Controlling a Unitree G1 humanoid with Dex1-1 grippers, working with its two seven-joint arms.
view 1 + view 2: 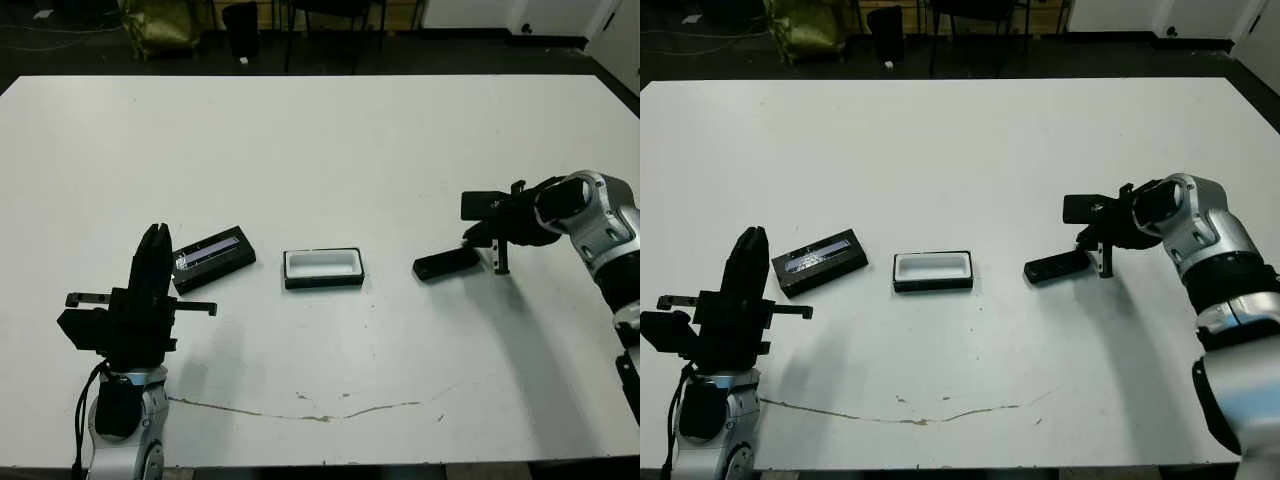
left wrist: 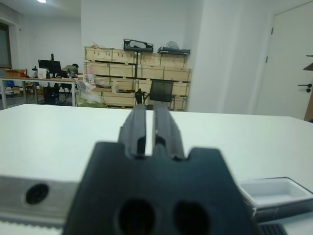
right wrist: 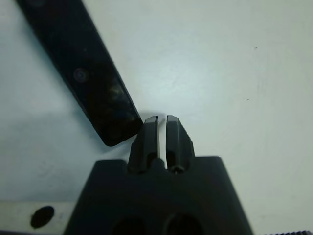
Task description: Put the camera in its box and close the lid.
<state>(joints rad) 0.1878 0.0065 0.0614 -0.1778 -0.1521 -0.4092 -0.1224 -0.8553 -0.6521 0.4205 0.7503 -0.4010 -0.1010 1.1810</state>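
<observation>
White bench (image 1: 320,150) | slim black bar-shaped camera (image 1: 447,264) lying free right of white-lined black box (image 1: 323,268) (striped black lid (image 1: 213,258) left) | right gripper (image 3: 162,128) jaws clenched beside camera | left gripper (image 2: 150,128) clenched, empty

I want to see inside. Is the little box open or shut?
Open. The box shows its bare white inside, and the lid lies apart beside it on the table.

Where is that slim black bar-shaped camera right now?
The slim black bar-shaped camera lies on the white table, right of the white-lined box, beside the right gripper.
</observation>
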